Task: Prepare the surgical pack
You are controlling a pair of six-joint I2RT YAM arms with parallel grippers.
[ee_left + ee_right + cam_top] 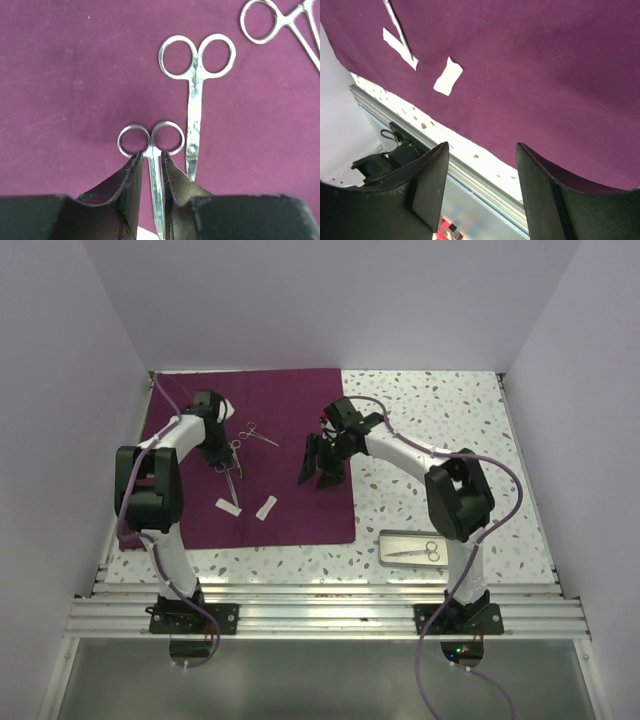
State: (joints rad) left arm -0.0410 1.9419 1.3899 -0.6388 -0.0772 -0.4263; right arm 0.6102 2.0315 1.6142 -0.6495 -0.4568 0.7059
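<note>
Left gripper (151, 156) straddles the small scissors (155, 185) at the shank, jaws nearly together (real pinch or not, can't tell). Right gripper (482, 145) gapes empty over the purple cloth (300, 525). Steel tray (385, 548) sits off-cloth, nearer the right arm. Scissors' long axis runs straight out from the left fingers, rings leading.

Small scissors (151, 143): blades visible between left fingers (151, 155). Longer scissors (195, 90): tip behind a finger. Third instrument (287, 16): cut off by frame edge (top right).
</note>
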